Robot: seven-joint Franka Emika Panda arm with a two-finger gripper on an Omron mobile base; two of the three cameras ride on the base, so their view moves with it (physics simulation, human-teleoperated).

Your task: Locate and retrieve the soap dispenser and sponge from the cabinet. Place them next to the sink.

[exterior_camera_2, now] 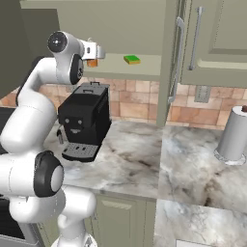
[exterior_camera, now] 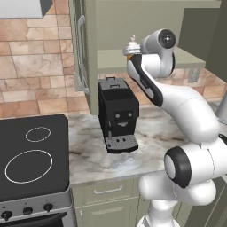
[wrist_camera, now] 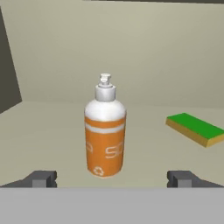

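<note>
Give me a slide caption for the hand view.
Open gripper faces upright soap dispenser on cabinet shelf, sponge beside.

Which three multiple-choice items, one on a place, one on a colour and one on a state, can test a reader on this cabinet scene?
1. The soap dispenser stands:
A on the cabinet shelf
B on the stove
C in a drawer

2. The sponge top is:
A blue
B green
C red

3. The gripper is:
A shut on the bottle
B shut, empty
C open

Key: 1 A, it stands upright on the shelf beside the sponge; 2 B, green over a yellow side; 3 C, fingertips stand wide apart, short of the bottle.
</note>
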